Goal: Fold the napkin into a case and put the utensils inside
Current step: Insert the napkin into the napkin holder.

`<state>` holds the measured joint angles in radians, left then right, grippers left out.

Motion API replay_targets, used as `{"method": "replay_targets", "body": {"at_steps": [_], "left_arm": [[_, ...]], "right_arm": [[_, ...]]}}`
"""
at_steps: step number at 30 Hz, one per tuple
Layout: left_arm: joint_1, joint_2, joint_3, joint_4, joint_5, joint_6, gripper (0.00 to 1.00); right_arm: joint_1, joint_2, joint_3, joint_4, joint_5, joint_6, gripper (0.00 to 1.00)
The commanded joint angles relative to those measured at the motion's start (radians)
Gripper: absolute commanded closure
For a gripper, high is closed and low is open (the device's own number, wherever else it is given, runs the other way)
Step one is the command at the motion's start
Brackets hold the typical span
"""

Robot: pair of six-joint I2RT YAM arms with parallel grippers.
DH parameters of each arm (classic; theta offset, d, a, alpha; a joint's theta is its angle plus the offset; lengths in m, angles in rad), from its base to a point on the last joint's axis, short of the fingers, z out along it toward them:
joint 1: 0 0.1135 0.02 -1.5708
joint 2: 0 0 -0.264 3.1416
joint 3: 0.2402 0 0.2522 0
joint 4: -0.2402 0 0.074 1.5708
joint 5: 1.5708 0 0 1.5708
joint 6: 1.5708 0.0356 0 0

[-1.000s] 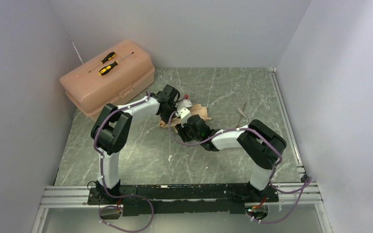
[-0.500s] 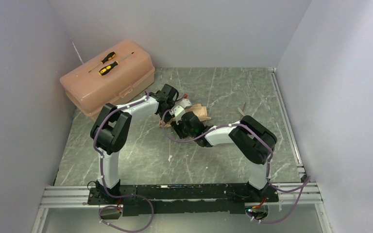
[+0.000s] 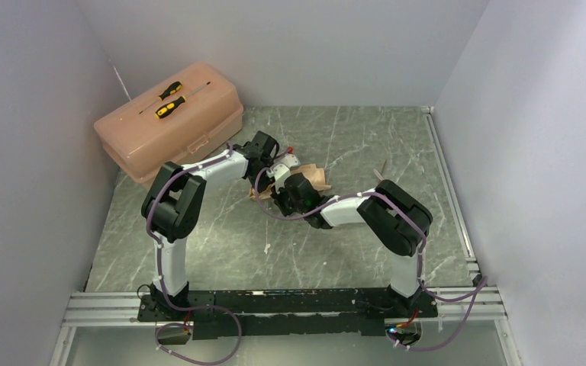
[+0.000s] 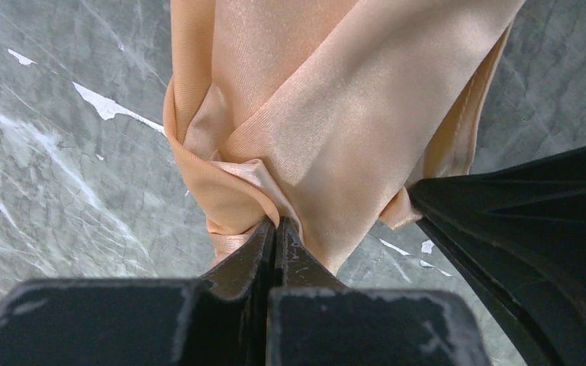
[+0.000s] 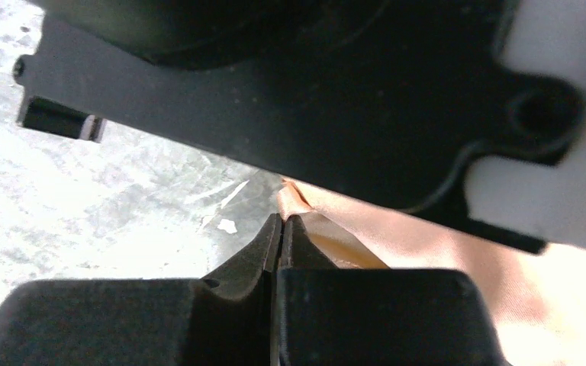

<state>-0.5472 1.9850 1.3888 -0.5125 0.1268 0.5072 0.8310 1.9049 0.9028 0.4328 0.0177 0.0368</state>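
Note:
The peach-tan napkin (image 3: pixel 319 177) lies bunched mid-table, mostly hidden under both wrists in the top view. In the left wrist view its folded layers (image 4: pixel 336 114) run away from my left gripper (image 4: pixel 276 225), which is shut on a puckered fold at the near end. My right gripper (image 5: pixel 281 219) is shut on a corner of the napkin (image 5: pixel 427 236), with the left wrist's black and white body (image 5: pixel 313 91) close above it. The right gripper's dark body (image 4: pixel 534 229) fills the left wrist view's right side. Two thin utensils lie on the table to the right of the cloth.
A pink plastic toolbox (image 3: pixel 169 122) stands at the back left with two yellow-and-black screwdrivers (image 3: pixel 169 99) on its lid. Grey walls close in on three sides. A metal rail (image 3: pixel 446 183) runs along the table's right edge.
The right arm has pushed left and further in toward the napkin, and its jaws have gone from open to shut. The left gripper has stayed shut on the cloth.

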Motion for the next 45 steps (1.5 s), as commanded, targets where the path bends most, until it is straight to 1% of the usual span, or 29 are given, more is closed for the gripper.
{"method": "replay_targets", "body": {"at_steps": [1,6,13,21,24,30,35,39,45], "left_arm": [[-0.009,0.035,-0.026,-0.058,0.012,-0.035,0.97],[-0.010,0.032,-0.019,-0.058,0.013,-0.049,0.97],[-0.010,0.003,-0.019,-0.043,0.016,-0.064,0.97],[-0.009,-0.008,0.005,-0.063,0.065,-0.111,0.97],[-0.010,-0.033,-0.020,-0.050,0.084,-0.108,0.97],[-0.007,-0.079,-0.077,-0.027,0.070,-0.063,0.97],[-0.007,-0.082,-0.083,-0.023,0.071,-0.037,0.97],[-0.006,-0.080,-0.079,-0.023,0.070,-0.021,0.97],[-0.005,-0.086,-0.068,-0.026,0.072,-0.018,0.97]], "right_arm": [[0.015,0.004,0.002,-0.029,-0.151,0.043,1.00],[0.015,-0.011,0.063,-0.033,-0.197,0.055,1.00],[0.013,-0.036,0.079,-0.007,-0.247,0.104,1.00],[0.017,0.013,0.130,0.001,-0.292,0.143,1.00],[0.003,0.001,0.108,0.035,-0.279,0.163,1.00],[-0.115,-0.036,0.005,0.157,-0.328,0.257,1.00],[-0.170,-0.036,-0.051,0.242,-0.367,0.311,1.00],[-0.222,-0.009,-0.099,0.371,-0.427,0.404,1.00],[-0.254,0.016,-0.153,0.448,-0.440,0.456,1.00]]}}
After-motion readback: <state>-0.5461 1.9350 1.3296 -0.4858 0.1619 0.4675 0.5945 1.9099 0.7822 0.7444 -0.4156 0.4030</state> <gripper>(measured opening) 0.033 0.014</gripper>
